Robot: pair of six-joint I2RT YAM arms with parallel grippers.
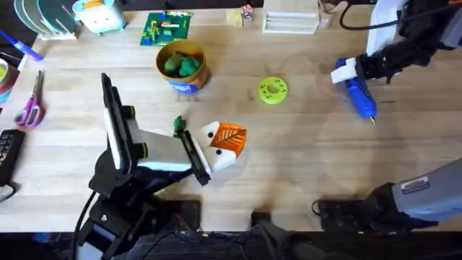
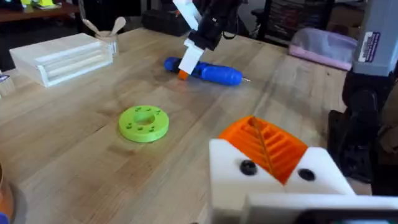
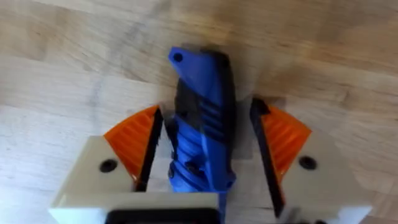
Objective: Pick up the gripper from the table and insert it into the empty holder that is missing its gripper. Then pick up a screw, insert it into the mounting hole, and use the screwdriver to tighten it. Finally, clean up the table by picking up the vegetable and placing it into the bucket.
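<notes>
The blue screwdriver (image 1: 361,97) (image 3: 202,106) lies flat on the table at the right. My right gripper (image 1: 346,72) (image 3: 208,134) is open and straddles its handle, an orange pad on each side. In the left wrist view that gripper (image 2: 189,59) sits over the end of the screwdriver (image 2: 214,73). My left gripper (image 1: 227,144) (image 2: 264,140) is shut low over the table's middle, its orange pads pressed together. A small dark-green vegetable (image 1: 178,126) lies beside the left arm. The tan bucket (image 1: 182,79) holds green pieces. The orange gripper tips sit in their white holders on my left gripper, with the mounting holes in view.
A lime-green disc (image 1: 273,90) (image 2: 143,122) lies between the two grippers. Purple-handled scissors (image 1: 30,108) lie at the far left. A white tray (image 1: 290,22) (image 2: 62,57) and a green brick plate (image 1: 166,29) stand along the back edge.
</notes>
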